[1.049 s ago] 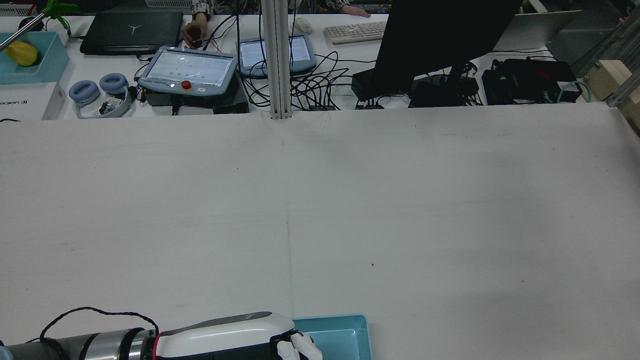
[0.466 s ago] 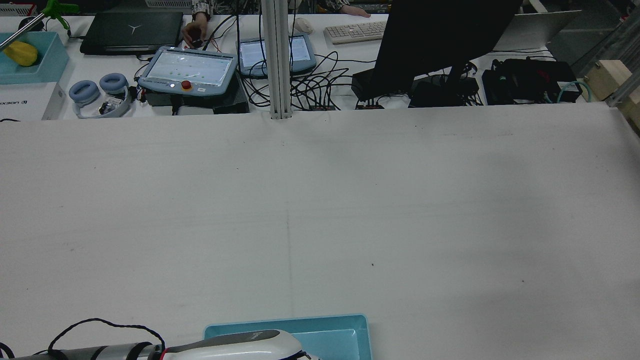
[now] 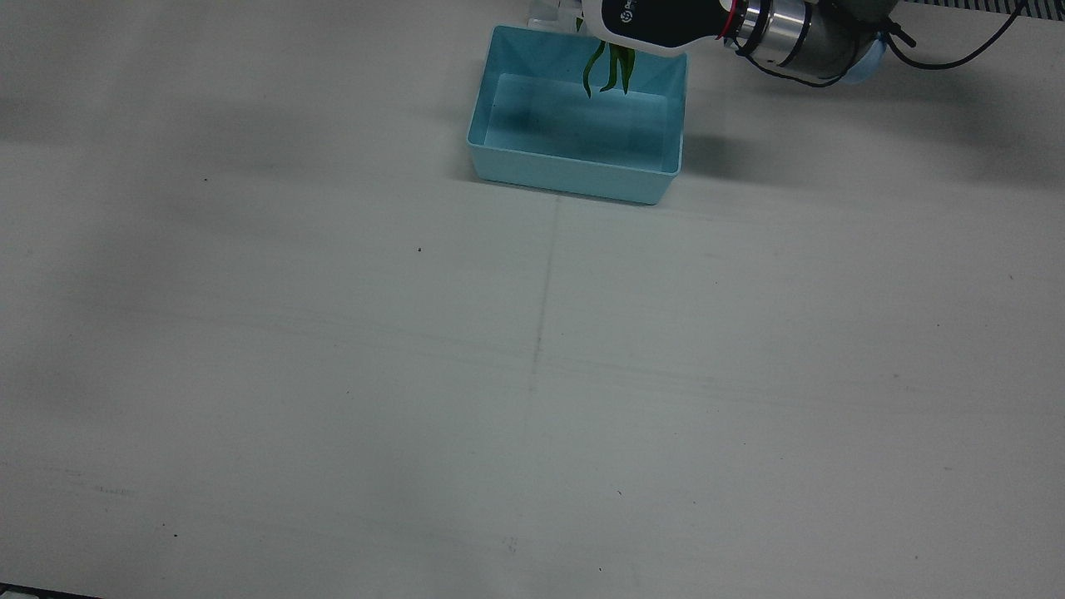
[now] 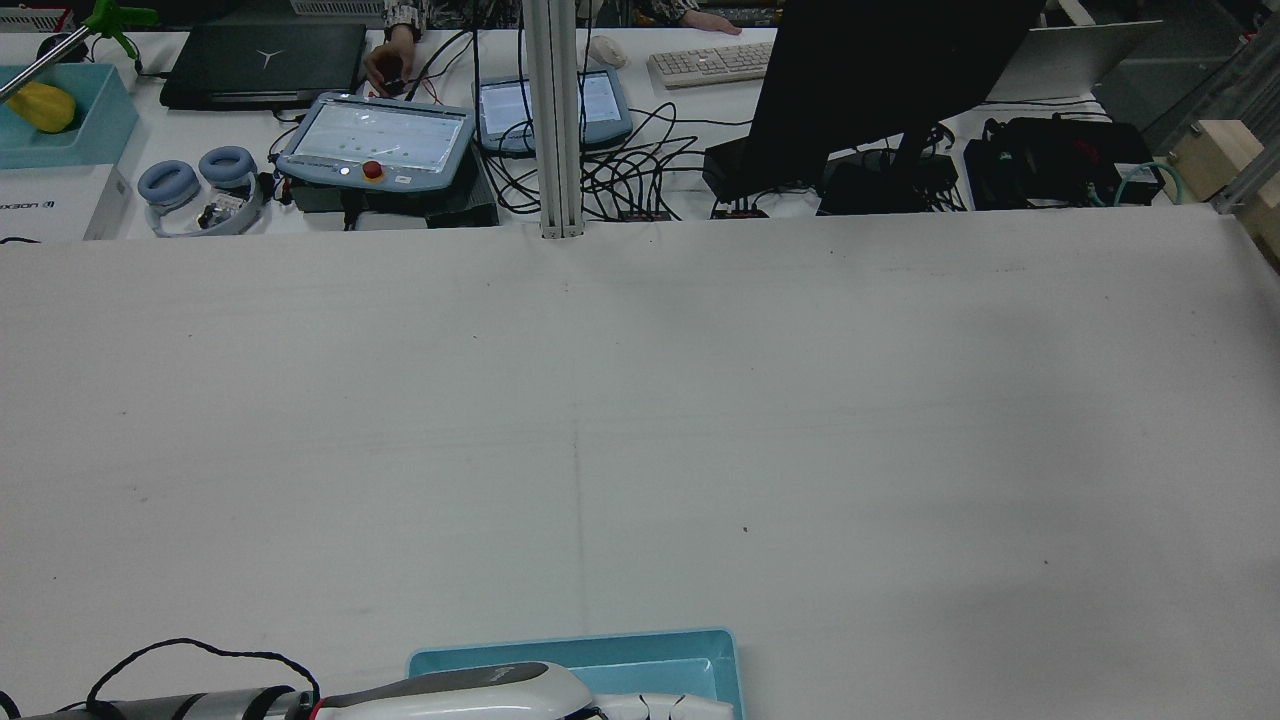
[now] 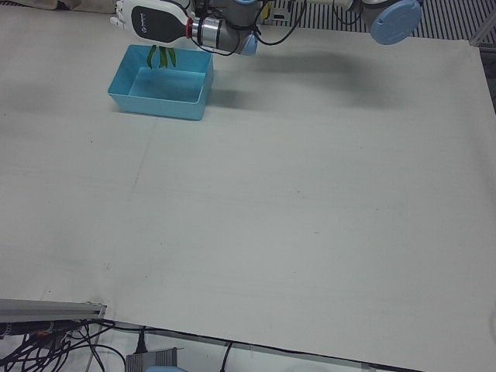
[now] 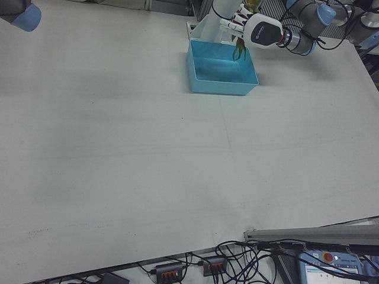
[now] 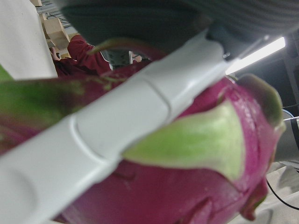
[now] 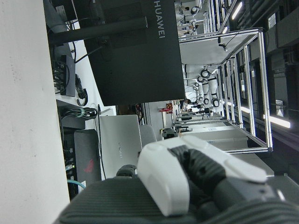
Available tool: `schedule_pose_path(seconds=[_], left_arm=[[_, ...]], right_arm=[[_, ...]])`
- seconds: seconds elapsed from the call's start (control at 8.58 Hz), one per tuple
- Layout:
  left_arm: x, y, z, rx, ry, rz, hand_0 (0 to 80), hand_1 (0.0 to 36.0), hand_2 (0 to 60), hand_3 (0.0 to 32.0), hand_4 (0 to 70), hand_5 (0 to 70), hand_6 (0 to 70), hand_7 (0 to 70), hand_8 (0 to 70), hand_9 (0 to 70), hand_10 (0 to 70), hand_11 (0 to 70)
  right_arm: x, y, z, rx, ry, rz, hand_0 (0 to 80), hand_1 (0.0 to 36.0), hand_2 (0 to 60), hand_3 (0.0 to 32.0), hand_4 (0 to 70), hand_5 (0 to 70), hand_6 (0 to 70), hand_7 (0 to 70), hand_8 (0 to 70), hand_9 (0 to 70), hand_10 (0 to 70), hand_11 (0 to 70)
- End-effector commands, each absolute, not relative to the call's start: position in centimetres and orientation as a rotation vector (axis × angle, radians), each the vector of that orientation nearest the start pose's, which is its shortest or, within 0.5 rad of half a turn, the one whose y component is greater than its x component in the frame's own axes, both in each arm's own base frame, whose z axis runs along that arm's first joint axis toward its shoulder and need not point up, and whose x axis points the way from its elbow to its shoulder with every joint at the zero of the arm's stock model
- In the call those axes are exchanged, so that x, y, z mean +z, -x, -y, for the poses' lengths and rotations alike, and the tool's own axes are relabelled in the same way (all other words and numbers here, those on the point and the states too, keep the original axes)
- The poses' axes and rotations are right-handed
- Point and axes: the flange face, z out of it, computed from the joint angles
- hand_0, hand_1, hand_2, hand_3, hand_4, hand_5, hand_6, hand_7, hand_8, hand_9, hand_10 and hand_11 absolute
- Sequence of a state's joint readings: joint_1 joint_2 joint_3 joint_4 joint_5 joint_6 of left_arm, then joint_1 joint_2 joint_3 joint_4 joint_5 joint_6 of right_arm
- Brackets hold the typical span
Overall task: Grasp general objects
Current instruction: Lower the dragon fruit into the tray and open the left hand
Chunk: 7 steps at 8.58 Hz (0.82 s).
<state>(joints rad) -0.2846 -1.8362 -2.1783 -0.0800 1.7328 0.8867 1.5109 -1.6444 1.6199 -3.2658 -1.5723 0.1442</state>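
My left hand (image 3: 657, 21) hovers over the far rim of a light blue bin (image 3: 574, 162) near the robot's side of the table. It is opening around a pink dragon fruit (image 7: 196, 186) with green scales. A white finger (image 7: 117, 135) lies across the fruit in the left hand view. The fruit's green tips (image 3: 611, 71) hang below the hand into the bin's opening. The hand (image 4: 480, 690) and the bin (image 4: 700, 660) also show at the bottom edge of the rear view. My right hand (image 8: 187, 177) shows only in its own view, holding nothing.
The bin (image 5: 161, 101) looks empty inside. The white table (image 3: 532, 374) stretches wide in front of it. Past the far edge stand a monitor (image 4: 880, 90), teach pendants (image 4: 375, 140), cables and a headset (image 4: 200, 185).
The left hand has drawn back and sunk toward the rear view's bottom edge, uncovering the bin's left part. Its white fingers now show over the bin's near side.
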Motion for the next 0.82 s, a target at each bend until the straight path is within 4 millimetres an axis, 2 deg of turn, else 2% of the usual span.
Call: schedule_pose_path(seconds=[0.0, 0.12, 0.7], left_arm=[[28.9, -43.4, 25.2, -0.196, 0.563, -2.455, 80.0, 36.0, 60.0, 0.0, 4.2, 70.0, 5.6, 38.4, 0.1, 6.2, 0.0, 0.0], [30.0, -42.6, 25.3, -0.198, 0.568, -2.482, 80.0, 36.0, 60.0, 0.0, 0.0, 70.0, 0.2, 33.6, 0.0, 5.3, 0.0, 0.0], [29.9, -42.3, 25.8, -0.265, 0.552, -2.529, 80.0, 36.0, 60.0, 0.0, 0.0, 70.0, 0.0, 39.1, 0.0, 6.4, 0.0, 0.0]], right_arm=[[70.9, -10.6, 45.2, -2.332, -0.206, -1.999, 0.0, 0.0, 0.0, 0.0, 0.0, 0.0, 0.0, 0.0, 0.0, 0.0, 0.0, 0.0], [70.9, -10.6, 45.2, -2.332, -0.206, -1.999, 0.0, 0.0, 0.0, 0.0, 0.0, 0.0, 0.0, 0.0, 0.0, 0.0, 0.0, 0.0], [70.9, -10.6, 45.2, -2.332, -0.206, -1.999, 0.0, 0.0, 0.0, 0.0, 0.0, 0.0, 0.0, 0.0, 0.0, 0.0, 0.0, 0.0]])
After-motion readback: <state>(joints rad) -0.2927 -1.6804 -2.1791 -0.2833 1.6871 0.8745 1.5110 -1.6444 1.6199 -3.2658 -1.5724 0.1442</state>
